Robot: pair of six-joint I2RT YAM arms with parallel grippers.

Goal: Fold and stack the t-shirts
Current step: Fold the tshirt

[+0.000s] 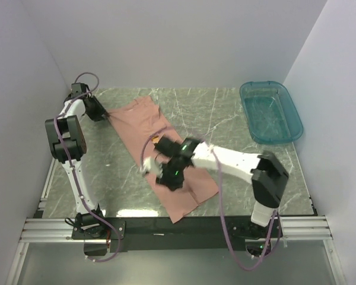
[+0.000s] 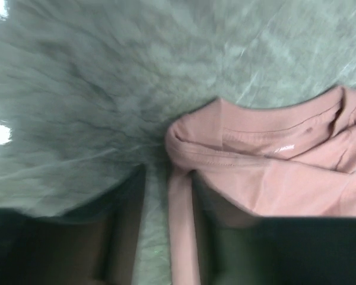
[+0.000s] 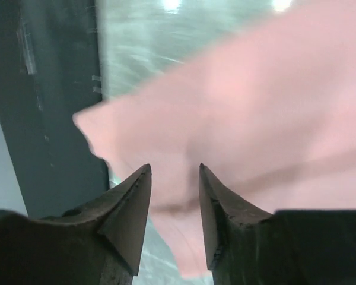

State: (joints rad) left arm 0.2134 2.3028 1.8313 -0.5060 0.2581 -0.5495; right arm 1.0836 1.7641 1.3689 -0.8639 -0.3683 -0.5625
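Trouble from above first: sits with the long t-shirt (image 1: 139, 122), stretched aslant across the desk (image 1: 225, 113), far end at the left pincer (image 1: 101, 113), near end close to the front edge. Places the right pincer (image 1: 149, 165) over the middle of the cloth. Could drag the whole shirt off line, or over that edge, if one end gets pulled while the other lies loose. Shows a teal tub (image 1: 270, 84) at the far right corner, well apart from the shirt, with nothing visible inside.

Left wrist next: shows the collar end of the t-shirt (image 2: 273, 178) bunched and doubled over on the desk (image 2: 107, 89). Has a hem strip running between the parted jaws of the left pincer (image 2: 166, 237), seemingly unclamped. Risks closing on several layers, or on none, and setting a crease into the fold. Too blurred to judge contact further.

Right wrist last: shows the right pincer (image 3: 173, 196) with jaws apart and nothing pinched. Looks onto the t-shirt (image 3: 255, 107) spread beyond the tips, one corner pointing toward the dark rail (image 3: 53, 89). Risks catching only the top layer, so that the rest slides away.
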